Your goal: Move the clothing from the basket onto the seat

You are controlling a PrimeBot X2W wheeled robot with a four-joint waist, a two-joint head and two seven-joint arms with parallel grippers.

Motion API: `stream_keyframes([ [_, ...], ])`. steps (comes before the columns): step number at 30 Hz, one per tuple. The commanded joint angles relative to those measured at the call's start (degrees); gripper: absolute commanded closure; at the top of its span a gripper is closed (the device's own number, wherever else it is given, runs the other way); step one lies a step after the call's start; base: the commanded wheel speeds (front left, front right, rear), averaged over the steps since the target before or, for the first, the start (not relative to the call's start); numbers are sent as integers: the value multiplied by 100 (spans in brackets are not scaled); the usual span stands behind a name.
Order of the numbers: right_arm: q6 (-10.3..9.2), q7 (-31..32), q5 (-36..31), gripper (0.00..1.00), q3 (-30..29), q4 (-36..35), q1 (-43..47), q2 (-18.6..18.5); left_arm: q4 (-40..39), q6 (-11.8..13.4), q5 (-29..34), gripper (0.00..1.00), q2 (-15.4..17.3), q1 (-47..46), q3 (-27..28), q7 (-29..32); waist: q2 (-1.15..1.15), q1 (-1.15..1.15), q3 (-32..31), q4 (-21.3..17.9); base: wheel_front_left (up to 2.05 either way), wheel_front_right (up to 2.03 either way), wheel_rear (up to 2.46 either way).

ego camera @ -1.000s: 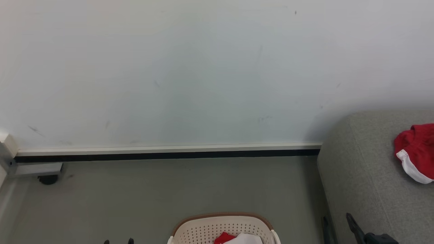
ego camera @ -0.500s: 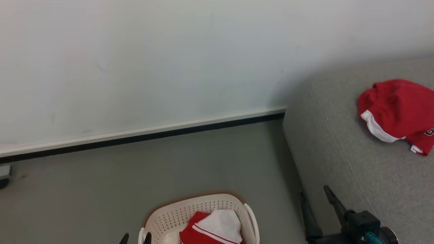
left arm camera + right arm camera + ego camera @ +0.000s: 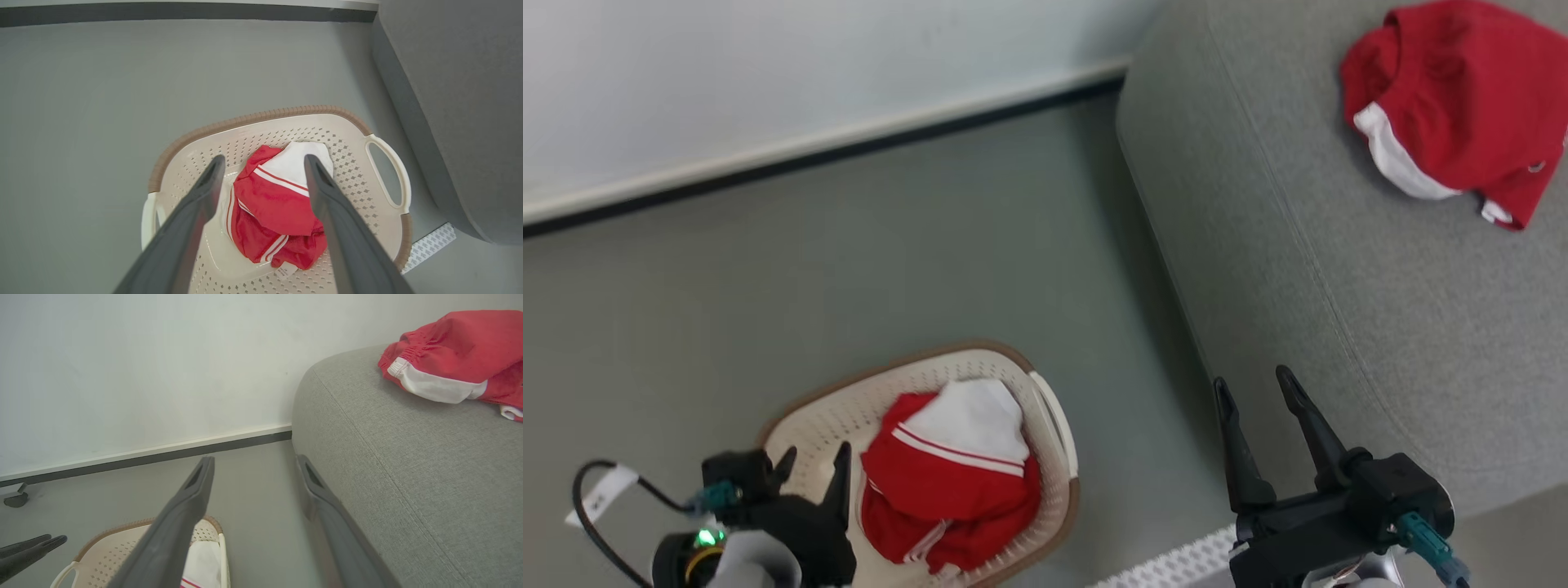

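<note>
Left wrist view looks down between the spread fingers of the left end effector (image 3: 264, 160), which is released and holds nothing, above the basket (image 3: 261, 122) on the grey floor (image 3: 102, 102). Inside the basket lies one crumpled red and white garment (image 3: 273, 204) with thin stripes; a small white tag (image 3: 285, 271) sticks out at its lower edge, but its print is too small to read. The right end effector (image 3: 1252, 377) is also released and empty, beside the edge of the seat (image 3: 1339, 286). A second garment (image 3: 1445, 106) rests on the seat, well apart from the basket, cut off by the frame edge; a small mark on it cannot be read. A white label (image 3: 605, 492) hangs beside the left end effector, and its writing is unclear.
</note>
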Motion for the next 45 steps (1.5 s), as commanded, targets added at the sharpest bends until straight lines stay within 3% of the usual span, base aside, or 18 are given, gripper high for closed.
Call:
stream_keyframes([
  [1,2,-57,46,0,38,2,-109,22,139,19,32,0,71,-224,7,12,-2,-2,1119,-812,0,0,0],
  [9,2,-267,125,0,103,-34,-218,22,929,119,272,0,113,-1044,-272,39,-2,-2,1927,-915,0,0,0],
  [16,2,-405,241,0,198,-113,-297,23,1432,357,398,0,112,-1531,-431,157,-2,-2,2504,-902,0,0,0],
  [23,2,-463,241,0,171,-35,-244,21,1792,1035,237,0,137,-1840,-246,259,-2,-2,2820,-902,0,0,0],
  [26,2,-481,260,0,220,-77,-242,21,1863,1151,228,0,205,-1967,-247,255,-2,-2,2957,-926,0,0,0],
  [34,2,-488,301,0,257,-156,-168,20,2003,1230,135,0,279,-2190,-224,328,-2,-2,3172,-934,0,0,0],
  [39,2,-490,361,0,289,-169,-227,20,2044,1121,93,4,251,-2266,-238,407,-2,-2,3183,-940,0,0,0],
  [40,2,-490,371,0,303,-165,-243,20,2053,1092,103,34,233,-2277,-267,401,-2,-2,3168,-941,0,0,0],
  [41,2,-489,378,0,312,-155,-260,20,2062,1054,126,74,207,-2299,-306,396,-2,-2,3150,-942,0,0,0],
  [42,2,-490,388,0,314,-140,-279,19,2069,1036,140,100,182,-2322,-335,421,-2,-2,3128,-942,0,0,0],
  [45,2,-490,375,0,303,-95,-349,19,2084,1005,148,100,133,-2358,-396,432,-2,-2,3025,-930,0,0,0],
])
